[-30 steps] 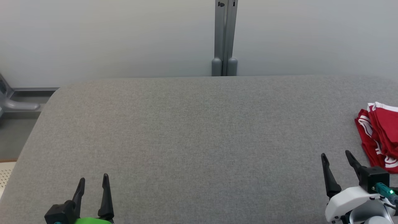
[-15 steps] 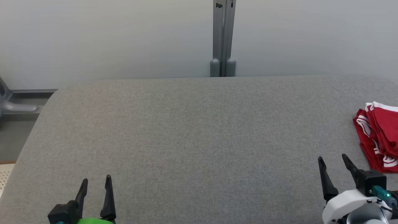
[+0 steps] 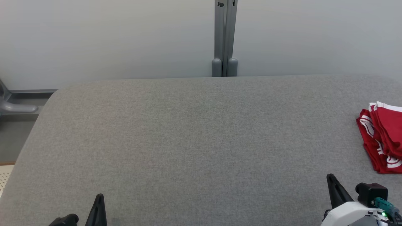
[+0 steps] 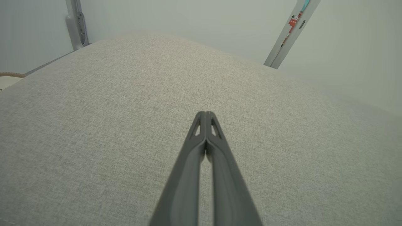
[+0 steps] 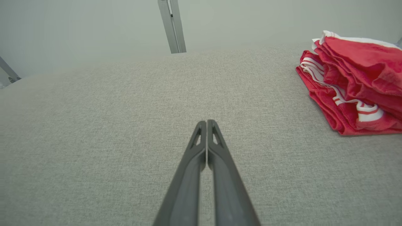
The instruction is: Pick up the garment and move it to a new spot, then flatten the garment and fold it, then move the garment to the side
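Observation:
The garment [image 3: 383, 138] is red with white stripes and lies folded in a stack at the right edge of the grey table [image 3: 194, 131]. It also sits at the upper right of the right wrist view [image 5: 355, 84]. My right gripper [image 3: 330, 179] is low at the bottom right, shut with nothing in it, to the near left of the garment and apart from it; its fingertips [image 5: 206, 123] meet above bare cloth. At the bottom left my left gripper [image 3: 100, 197] is shut and empty too, fingertips [image 4: 205, 114] pressed together over the table.
A grey post [image 3: 224, 37] stands against the pale wall behind the table's far edge. Left of the table, the floor and a grey bracket [image 3: 15, 108] show. The table's left corner is rounded.
Both grippers have shut from open and dropped lower in the head view. The garment has stayed where it was.

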You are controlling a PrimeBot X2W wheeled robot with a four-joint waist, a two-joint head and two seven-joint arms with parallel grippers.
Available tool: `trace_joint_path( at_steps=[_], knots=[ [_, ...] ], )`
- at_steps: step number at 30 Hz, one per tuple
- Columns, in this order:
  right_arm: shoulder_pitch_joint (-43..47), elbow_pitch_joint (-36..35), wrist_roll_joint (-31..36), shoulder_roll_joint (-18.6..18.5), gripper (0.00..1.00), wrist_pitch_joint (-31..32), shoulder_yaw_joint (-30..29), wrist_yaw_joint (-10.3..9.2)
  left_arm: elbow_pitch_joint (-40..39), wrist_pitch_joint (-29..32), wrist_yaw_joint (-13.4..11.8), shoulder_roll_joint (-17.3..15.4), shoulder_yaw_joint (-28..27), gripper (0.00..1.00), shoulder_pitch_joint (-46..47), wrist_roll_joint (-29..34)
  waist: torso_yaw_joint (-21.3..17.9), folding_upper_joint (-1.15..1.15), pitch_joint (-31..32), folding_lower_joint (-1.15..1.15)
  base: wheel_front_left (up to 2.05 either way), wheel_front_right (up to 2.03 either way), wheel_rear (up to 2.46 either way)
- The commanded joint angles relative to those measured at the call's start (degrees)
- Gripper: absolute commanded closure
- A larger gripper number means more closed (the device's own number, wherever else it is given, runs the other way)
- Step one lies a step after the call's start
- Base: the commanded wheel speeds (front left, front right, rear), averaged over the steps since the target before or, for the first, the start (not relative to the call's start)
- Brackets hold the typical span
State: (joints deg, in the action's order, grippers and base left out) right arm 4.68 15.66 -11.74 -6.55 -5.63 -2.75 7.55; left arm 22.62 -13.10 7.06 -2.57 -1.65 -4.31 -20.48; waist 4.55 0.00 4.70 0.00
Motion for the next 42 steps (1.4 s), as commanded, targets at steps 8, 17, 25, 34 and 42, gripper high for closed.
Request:
trace_joint_path(
  at_steps=[8,17,25,34,42],
  knots=[
    [-2.5,-1.16,-10.66,0.09,1.0,1.36,-0.56,-0.01,-2.05,2.32,0.09,-0.2,-0.74,1.0,2.46,-9.45,-0.33,0.0,-0.36,0.0,0.0,0.0,0.0],
    [-3.58,-1.34,-19.47,0.54,1.0,2.64,-0.93,-0.02,-2.94,4.44,0.14,-0.23,-1.23,1.0,3.53,-17.31,-0.66,0.0,-0.72,0.0,0.0,0.0,0.0],
    [-4.49,-1.42,-26.66,0.89,1.0,3.75,-1.25,-0.03,-3.67,6.21,0.19,-0.26,-1.64,1.0,4.43,-23.71,-0.97,0.0,-1.04,0.0,0.0,0.0,0.0],
    [-5.45,-1.49,-34.1,1.25,1.0,4.91,-1.61,-0.03,-4.36,8.08,0.25,-0.29,-2.11,1.0,5.36,-30.34,-1.31,0.0,-1.41,0.0,0.0,0.0,0.0],
    [-6.2,-1.56,-40.12,1.55,1.0,5.9,-1.91,-0.04,-4.96,9.59,0.29,-0.31,-2.51,1.0,6.14,-35.76,-1.61,0.0,-1.73,0.0,0.0,0.0,0.0]
  ],
)
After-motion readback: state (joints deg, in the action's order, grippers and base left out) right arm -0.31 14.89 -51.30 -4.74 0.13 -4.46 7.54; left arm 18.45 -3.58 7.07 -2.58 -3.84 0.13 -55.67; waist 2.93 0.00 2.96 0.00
